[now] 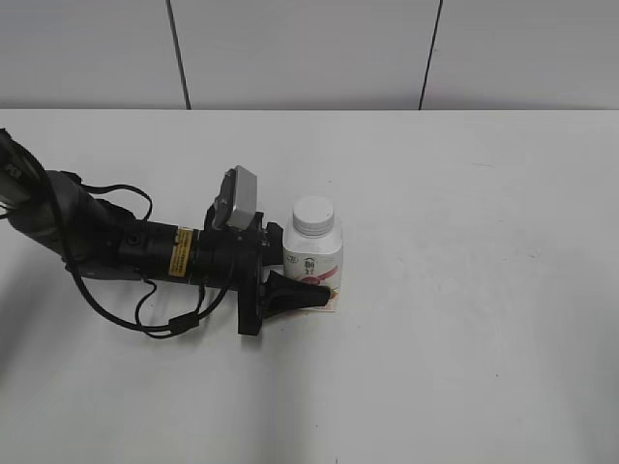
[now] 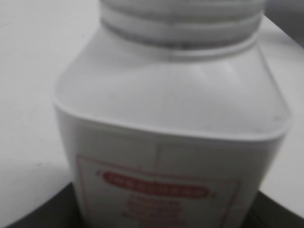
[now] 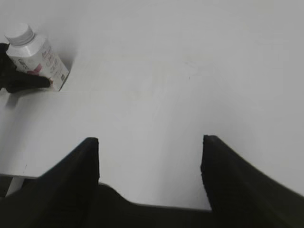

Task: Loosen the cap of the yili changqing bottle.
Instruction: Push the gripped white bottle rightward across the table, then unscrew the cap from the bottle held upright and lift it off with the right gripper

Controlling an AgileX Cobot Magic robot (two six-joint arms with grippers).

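The yili changqing bottle [image 1: 314, 259], white with a red-pink label, stands upright on the white table. Its white cap [image 1: 314, 215] is on the neck. My left gripper [image 1: 309, 282] reaches in low from the left and is shut on the bottle's lower body; one black finger shows in front, the other is hidden behind. In the left wrist view the bottle [image 2: 171, 118] fills the frame, with the cap's ribbed edge [image 2: 180, 19] at the top. My right gripper [image 3: 151, 142] is open and empty above bare table, far from the bottle [image 3: 42, 61] and cap [image 3: 20, 33].
The left arm and its cables [image 1: 145, 290] lie low over the table's left part. A grey-white wall [image 1: 309, 48] stands behind the table's far edge. The table's near edge [image 3: 14, 176] shows at the lower left of the right wrist view.
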